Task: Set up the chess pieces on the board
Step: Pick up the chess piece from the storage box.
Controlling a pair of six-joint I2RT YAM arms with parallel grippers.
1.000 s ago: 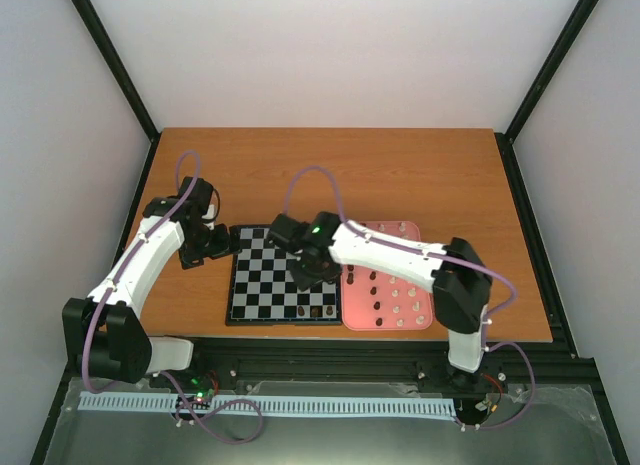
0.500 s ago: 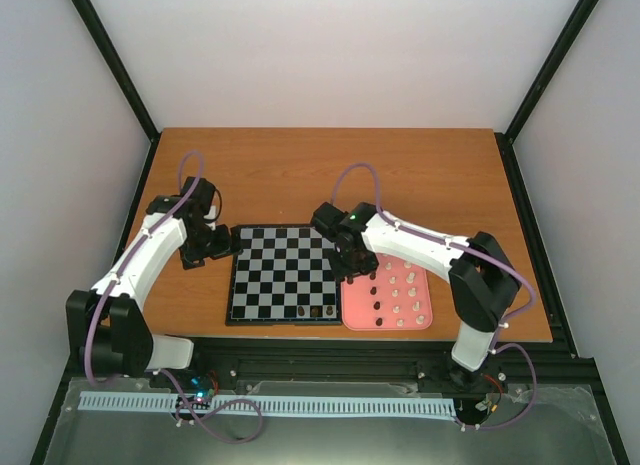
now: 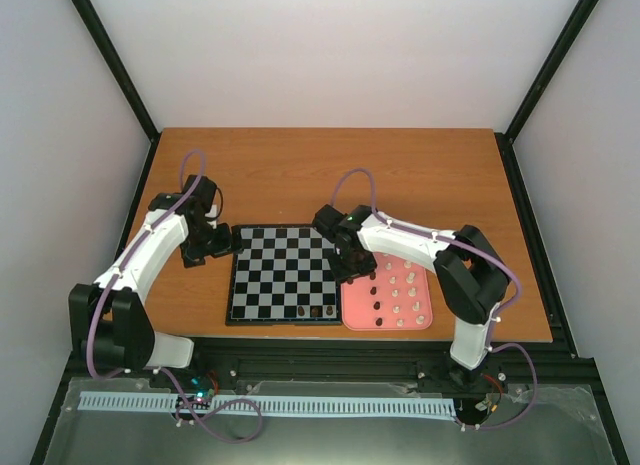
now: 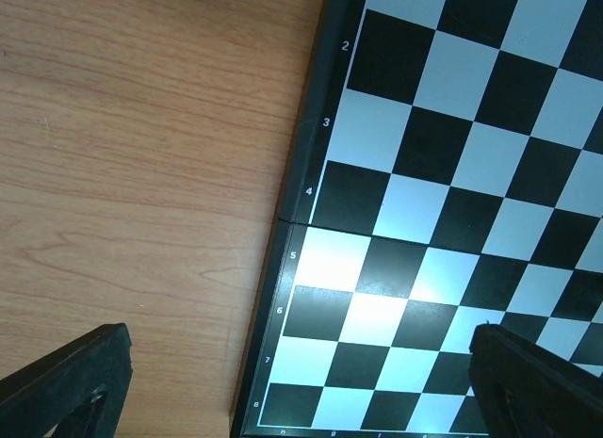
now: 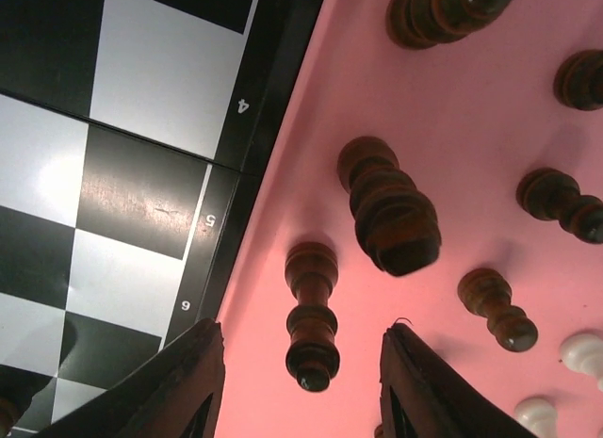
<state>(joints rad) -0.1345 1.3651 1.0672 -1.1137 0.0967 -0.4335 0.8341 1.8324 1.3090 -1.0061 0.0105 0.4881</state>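
The board (image 3: 283,273) lies at the front of the table, left of the middle, with three dark chess pieces (image 3: 316,311) on its near row. My right gripper (image 3: 352,268) hangs over the left edge of the pink tray (image 3: 422,318). In the right wrist view it (image 5: 301,331) is open, and its fingers (image 5: 184,381) stand either side of an upright dark piece (image 5: 312,314) without touching it. A larger dark piece (image 5: 389,212) stands just beyond. My left gripper (image 3: 212,244) is open and empty over the board's left border (image 4: 283,297).
The tray holds several more dark pieces (image 5: 497,308) and cream-white pieces (image 3: 400,297) in rows. The board's numbered border (image 5: 226,212) runs right beside the tray. Bare wood tabletop (image 3: 400,175) stretches behind the board and tray.
My right arm swung from over the board's right half to the tray's left edge and came down round a dark piece. The left arm barely shifted.
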